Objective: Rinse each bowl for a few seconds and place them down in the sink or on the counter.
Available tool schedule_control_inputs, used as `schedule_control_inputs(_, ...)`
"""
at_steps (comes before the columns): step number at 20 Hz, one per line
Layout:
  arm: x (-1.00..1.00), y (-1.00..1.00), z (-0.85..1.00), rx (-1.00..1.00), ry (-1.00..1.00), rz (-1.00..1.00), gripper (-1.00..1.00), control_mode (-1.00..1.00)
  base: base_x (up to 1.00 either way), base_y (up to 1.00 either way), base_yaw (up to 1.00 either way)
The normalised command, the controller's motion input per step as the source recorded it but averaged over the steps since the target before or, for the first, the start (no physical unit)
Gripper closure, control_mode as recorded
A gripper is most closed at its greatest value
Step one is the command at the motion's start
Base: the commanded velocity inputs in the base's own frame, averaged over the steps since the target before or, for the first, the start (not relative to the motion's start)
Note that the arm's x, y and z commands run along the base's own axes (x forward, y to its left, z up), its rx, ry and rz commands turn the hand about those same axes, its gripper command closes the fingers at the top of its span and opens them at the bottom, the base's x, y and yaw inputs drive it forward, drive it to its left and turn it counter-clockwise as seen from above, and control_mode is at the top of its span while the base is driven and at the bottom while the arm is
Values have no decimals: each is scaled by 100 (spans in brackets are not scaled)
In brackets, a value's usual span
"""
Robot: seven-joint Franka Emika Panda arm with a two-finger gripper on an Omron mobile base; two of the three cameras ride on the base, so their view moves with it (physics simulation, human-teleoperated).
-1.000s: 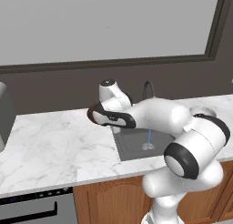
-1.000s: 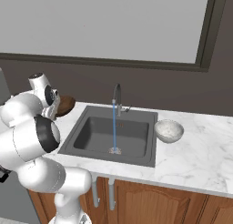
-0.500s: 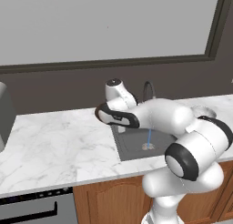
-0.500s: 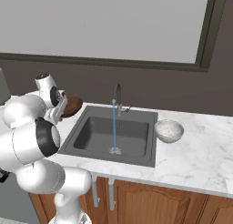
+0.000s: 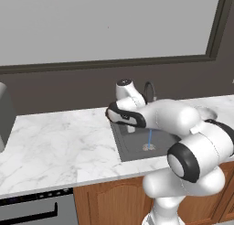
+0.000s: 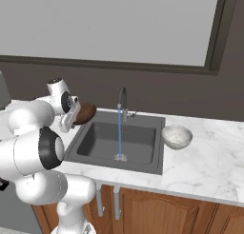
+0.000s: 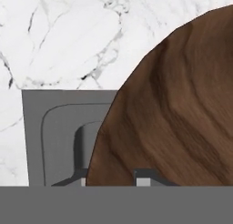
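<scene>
The dark brown wooden bowl hangs tilted over the left rim of the sink, with my gripper shut on its edge. In the hand view the brown bowl takes up the right side, with my gripper at its lower rim and a corner of the sink below it. Water runs from the arched faucet to the drain, to the right of the bowl. The pale grey-white bowl stands upright on the counter, just right of the sink.
In the left base view my arm reaches across the sink and hides the held bowl. A wide stretch of marble counter lies left of the basin. A dark wall and a window frame rise behind the faucet.
My arm has swung to the right, carrying the brown bowl from above the counter left of the sink to over the sink's left rim. The pale bowl has stayed put.
</scene>
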Motion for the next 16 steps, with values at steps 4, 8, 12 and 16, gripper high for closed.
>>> schedule_control_inputs(4,0,-45,-1,0,1,-5,100,-100,0,0,0)
schedule_control_inputs(8,0,-32,-2,-1,1,-6,100,-100,0,0,0)
schedule_control_inputs(12,0,-26,0,-2,1,-6,100,-100,0,0,0)
schedule_control_inputs(16,0,-33,-2,-1,1,-7,100,-100,0,0,0)
